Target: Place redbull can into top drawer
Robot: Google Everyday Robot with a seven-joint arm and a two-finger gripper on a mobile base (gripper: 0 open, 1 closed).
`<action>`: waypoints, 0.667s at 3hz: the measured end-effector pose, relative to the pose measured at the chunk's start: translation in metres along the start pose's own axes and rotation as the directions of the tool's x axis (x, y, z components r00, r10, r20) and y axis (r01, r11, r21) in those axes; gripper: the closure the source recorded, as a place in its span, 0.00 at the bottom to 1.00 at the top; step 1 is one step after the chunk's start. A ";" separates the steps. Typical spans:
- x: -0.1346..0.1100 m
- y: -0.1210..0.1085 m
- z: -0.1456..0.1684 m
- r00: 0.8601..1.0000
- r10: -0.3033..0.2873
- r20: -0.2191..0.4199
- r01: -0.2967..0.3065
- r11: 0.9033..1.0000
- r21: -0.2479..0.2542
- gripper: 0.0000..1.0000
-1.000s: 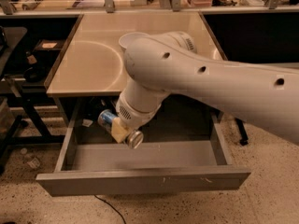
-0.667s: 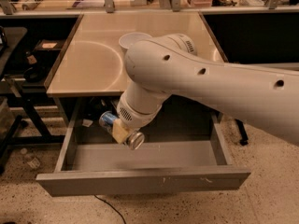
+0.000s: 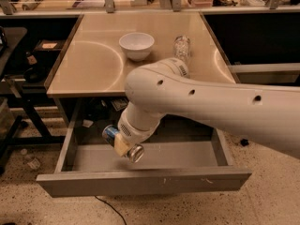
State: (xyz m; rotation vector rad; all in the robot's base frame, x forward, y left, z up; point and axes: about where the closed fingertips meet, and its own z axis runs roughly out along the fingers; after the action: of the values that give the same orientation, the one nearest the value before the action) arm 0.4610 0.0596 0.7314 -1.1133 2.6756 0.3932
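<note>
Lower centre-left: tool (image 3: 123, 144) pinches slim can (image 3: 135, 153), tilted, shiny round end showing, above open grey metal drawer (image 3: 140, 183). Round white bowl (image 3: 136, 45) on glossy bench (image 3: 89, 67).

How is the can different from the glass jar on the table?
The can is blue and silver metal; the jar is clear glass. The can lies tilted in the gripper, which holds it over the open drawer; the jar sits up on the table, with nothing holding it. Both are slim and round.
</note>
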 end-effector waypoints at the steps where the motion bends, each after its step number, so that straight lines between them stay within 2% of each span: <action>1: 0.012 -0.010 0.038 1.000 0.024 0.002 -0.024 1.000 0.004 1.00; 2: 0.015 -0.023 0.063 1.000 0.023 0.020 -0.023 1.000 0.013 1.00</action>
State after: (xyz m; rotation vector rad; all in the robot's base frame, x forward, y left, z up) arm 0.4732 0.0553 0.6639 -1.0701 2.6727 0.3877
